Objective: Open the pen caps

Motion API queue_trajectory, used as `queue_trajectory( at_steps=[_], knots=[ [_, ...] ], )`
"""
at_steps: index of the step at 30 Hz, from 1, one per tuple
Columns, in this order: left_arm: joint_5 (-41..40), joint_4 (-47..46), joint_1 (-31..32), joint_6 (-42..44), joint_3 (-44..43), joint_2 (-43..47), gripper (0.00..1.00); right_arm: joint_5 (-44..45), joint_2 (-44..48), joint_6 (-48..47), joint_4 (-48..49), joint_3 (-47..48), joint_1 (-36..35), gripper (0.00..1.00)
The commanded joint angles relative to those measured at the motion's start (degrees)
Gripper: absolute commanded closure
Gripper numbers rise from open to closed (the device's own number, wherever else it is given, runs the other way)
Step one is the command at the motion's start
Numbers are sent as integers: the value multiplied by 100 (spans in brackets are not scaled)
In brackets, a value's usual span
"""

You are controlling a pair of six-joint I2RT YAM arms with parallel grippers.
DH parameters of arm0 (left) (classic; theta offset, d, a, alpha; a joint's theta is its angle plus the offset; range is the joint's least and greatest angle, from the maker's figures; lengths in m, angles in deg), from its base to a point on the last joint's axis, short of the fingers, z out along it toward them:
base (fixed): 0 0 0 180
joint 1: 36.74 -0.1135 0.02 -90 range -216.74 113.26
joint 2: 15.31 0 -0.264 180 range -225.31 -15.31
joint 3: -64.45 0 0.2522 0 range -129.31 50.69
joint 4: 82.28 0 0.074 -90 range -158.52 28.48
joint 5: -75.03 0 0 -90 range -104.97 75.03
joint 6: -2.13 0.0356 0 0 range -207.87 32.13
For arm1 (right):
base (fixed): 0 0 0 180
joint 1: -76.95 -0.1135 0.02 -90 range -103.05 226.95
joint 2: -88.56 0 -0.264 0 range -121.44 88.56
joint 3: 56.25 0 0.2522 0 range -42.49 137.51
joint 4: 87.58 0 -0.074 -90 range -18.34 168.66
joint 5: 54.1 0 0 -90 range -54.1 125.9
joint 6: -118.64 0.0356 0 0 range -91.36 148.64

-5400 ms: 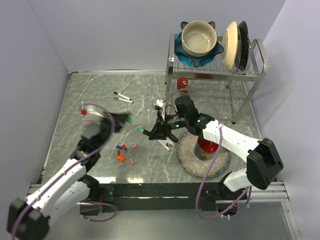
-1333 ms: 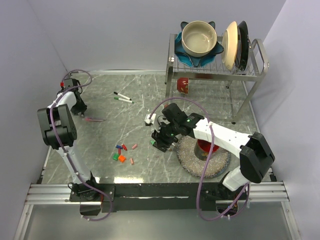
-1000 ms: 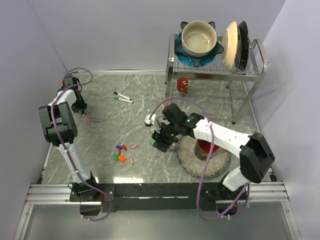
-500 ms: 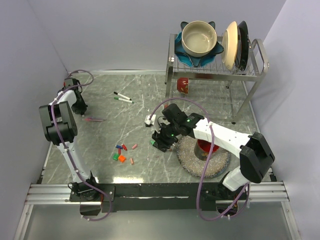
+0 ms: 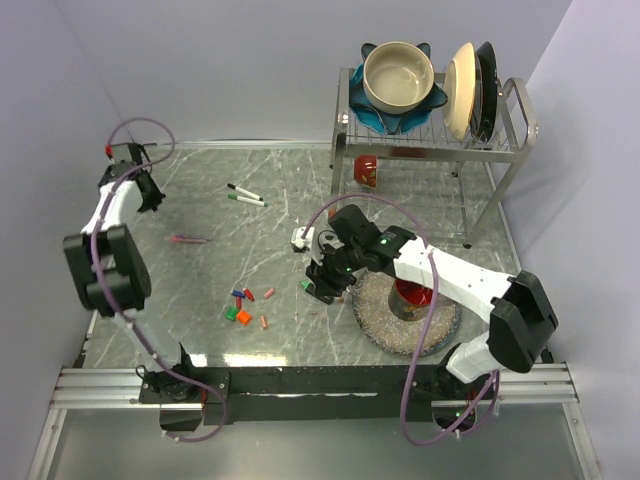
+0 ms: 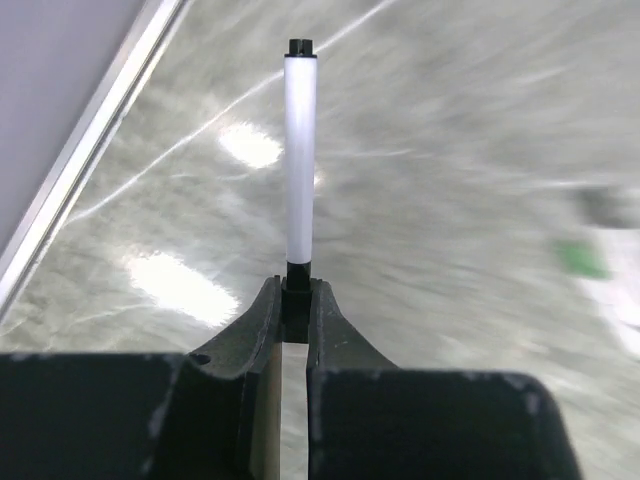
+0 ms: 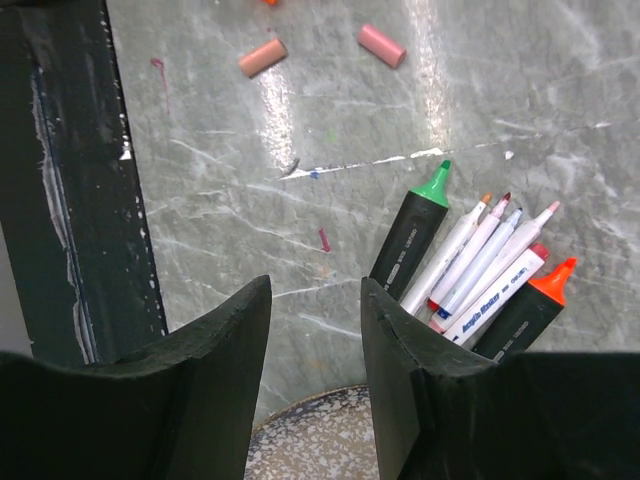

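Observation:
In the left wrist view my left gripper [image 6: 297,295] is shut on the black end of a white pen [image 6: 300,160], which points straight out ahead, above the table. From above, that gripper [image 5: 138,190] is at the far left back corner. Loose pen caps lie mid-table: red [image 5: 249,294], blue [image 5: 238,293], green [image 5: 230,313], orange [image 5: 244,317]. My right gripper [image 5: 325,282] hangs open and empty beside a bundle of uncapped markers [image 7: 480,265]. Two pink caps [image 7: 262,57] lie ahead of it.
A pink pen [image 5: 188,239] lies left of centre and two pens [image 5: 245,195] lie farther back. A speckled plate [image 5: 420,325] with a red cup [image 5: 410,295] sits at the right. A dish rack [image 5: 430,140] with bowls and plates stands at the back right.
My left gripper has closed on the pen's black end and swung down toward the back left corner. The right arm has barely moved.

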Motion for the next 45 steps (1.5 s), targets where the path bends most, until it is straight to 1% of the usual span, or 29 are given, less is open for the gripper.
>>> queue_trajectory(
  at_steps=[1, 2, 3, 4, 5, 6, 7, 8, 9, 10, 11, 12, 14, 15, 16, 17, 18, 19, 20, 21, 23, 25, 26, 28, 30, 35, 41, 44, 45],
  knots=[
    [1933, -870, -13, -646, 759, 1536, 99, -289, 459, -190, 162, -26, 73, 51],
    [2500, -1115, -5, -831, 1048, 1740, 99, -411, 521, -207, 180, -70, 91, 52],
    [3045, -1405, 82, -1059, 1739, 1943, 99, -508, 599, -251, 241, -114, 135, 52],
    [3956, -2034, 188, -1523, 2111, 2354, 99, -605, 826, -260, 320, -167, 152, 52],
    [4208, -2345, 363, -1710, 2471, 2575, 99, -806, 968, -277, 373, -315, 179, 52],
    [4411, -2644, 852, -1851, 3136, 2786, 99, -895, 1126, -278, 539, -395, 205, 52],
    [4561, -3160, 1153, -2070, 3413, 3171, 99, -983, 1371, -278, 619, -457, 275, 51],
    [4571, -3340, 1443, -2168, 3677, 3340, 99, -1088, 1487, -286, 663, -570, 328, 51],
    [4589, -3542, 2159, -2247, 4097, 3464, 99, -1220, 1636, -347, 742, -633, 389, 50],
    [4597, -3683, 2471, -2414, 4266, 3630, 99, -1256, 1698, -391, 760, -651, 512, 49],
    [4519, -3858, 2744, -2485, 4520, 3684, 99, -1283, 1751, -461, 760, -703, 565, 46],
    [4475, -3921, 3260, -2555, 4636, 3720, 99, -1396, 1821, -453, 856, -747, 627, 44],
    [4335, -4088, 3685, -2705, 4969, 3738, 99, -1589, 1874, -706, 831, -878, 706, 34],
    [4290, -4175, 4009, -2766, 5093, 3720, 99, -1834, 1944, -813, 796, -931, 698, 32],
    [4264, -4281, 4151, -2932, 5207, 3642, 99, -1958, 1997, -918, 813, -1002, 698, 28],
    [4272, -4351, 4274, -2977, 5374, 3597, 99, -2125, 2041, -1424, 761, -1168, 689, 19],
    [4264, -4465, 4519, -3004, 5445, 3554, 99, -2222, 2094, -1794, 508, -1248, 698, 15],
    [4264, -4484, 4626, -3039, 5489, 3483, 99, -2345, 2086, -2155, 366, -1318, 689, 14],
    [4272, -4493, 4740, -3048, 5542, 3448, 99, -2346, 2068, -2863, 200, -1414, 689, 11],
    [4316, -4458, 4942, -3031, 5551, 3404, 99, -2338, 1981, -3210, -168, -1441, 697, 11],
    [4386, -4370, 5145, -2987, 5499, 3299, 99, -2311, 1919, -3974, -452, -1520, 689, 11],
    [4465, -4177, 5444, -2890, 5420, 3185, 99, -2285, 2067, -4161, -260, -1713, 663, 11],
    [4474, -4133, 5532, -2864, 5350, 3149, 99, -2154, 2172, -4241, -111, -1993, 636, 10],
    [4588, -4080, 5752, -2802, 5305, 3096, 99, -1943, 2410, -4276, 294, -2223, 513, 9],
    [4650, -4071, 5883, -2758, 5261, 3070, 99, -1714, 2367, -4399, 330, -2347, 469, 10],
    [4870, -4158, 6112, -2696, 5200, 2999, 99, -995, 2253, -4418, 732, -2566, 153, 21],
    [4984, -4176, 6516, -2644, 5033, 2771, 99, -721, 2016, -4347, 901, -2637, -234, 33],
    [4915, -4142, 6578, -2653, 4963, 2753, 99, -484, 1832, -4443, 814, -2620, -471, 46],
    [4818, -4089, 6570, -2644, 4954, 2840, 99, -379, 1779, -4461, 770, -2585, -524, 58]
  ],
)
